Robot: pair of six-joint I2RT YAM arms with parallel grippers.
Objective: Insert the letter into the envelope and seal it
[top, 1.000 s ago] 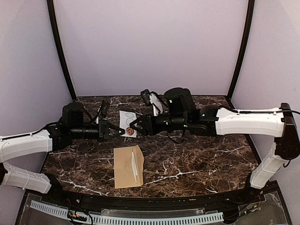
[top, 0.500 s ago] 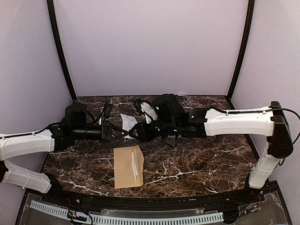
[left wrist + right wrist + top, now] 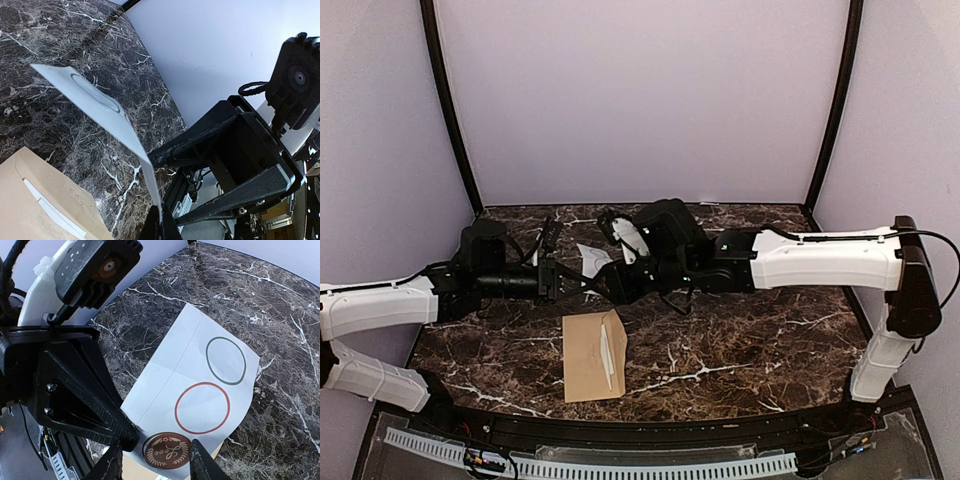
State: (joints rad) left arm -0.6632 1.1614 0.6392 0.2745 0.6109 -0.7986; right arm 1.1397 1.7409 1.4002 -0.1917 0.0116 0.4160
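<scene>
Starting at the left, we see the left gripper (image 3: pixel 570 283) clamped shut on the edge of the white sticker card (image 3: pixel 200 385), which is held tilted above the desk (image 3: pixel 750 350). The right gripper (image 3: pixel 603 283) meets it with jaws apart, straddling the card's round brown seal sticker (image 3: pixel 166 451). The envelope (image 3: pixel 590 355) lies flat on the desk just in front of them, flap open.

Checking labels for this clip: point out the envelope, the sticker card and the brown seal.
envelope (image 3: pixel 583 360): top view, tan body.
sticker card (image 3: pixel 195 372): right wrist view, white between circles.
brown seal (image 3: pixel 166 451): right wrist view, its centre.
</scene>
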